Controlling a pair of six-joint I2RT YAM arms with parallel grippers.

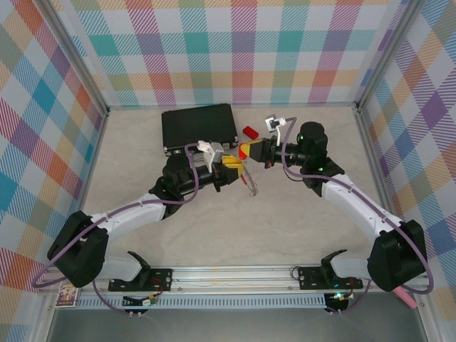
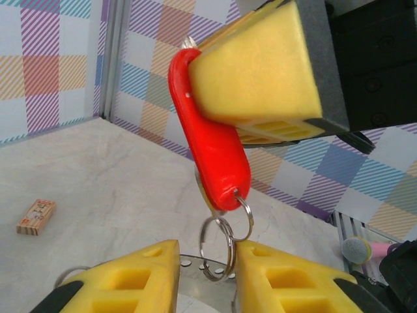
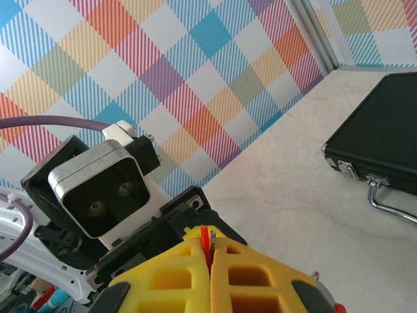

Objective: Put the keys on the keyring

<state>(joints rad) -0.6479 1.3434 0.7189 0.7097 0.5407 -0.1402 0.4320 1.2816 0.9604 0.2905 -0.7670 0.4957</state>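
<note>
My right gripper (image 1: 246,152) (image 3: 210,242) is shut on a key with a red plastic head (image 2: 215,156), held above the table's middle. A sliver of red and a bit of silver metal show between its yellow fingers (image 2: 260,72). Two small split rings (image 2: 221,244) hang from the key's lower end. They dangle in the gap between my left gripper's yellow fingertips (image 2: 207,255), against the right-hand one. The left gripper (image 1: 233,168) is closing on the silver keyring (image 2: 195,266) (image 1: 251,184), whose band with small holes crosses between its jaws.
A shut black case (image 1: 198,128) (image 3: 384,150) lies at the back of the table, with a red block (image 1: 250,132) to its right. A small tan block (image 2: 36,217) lies on the table. Plaid walls close in three sides.
</note>
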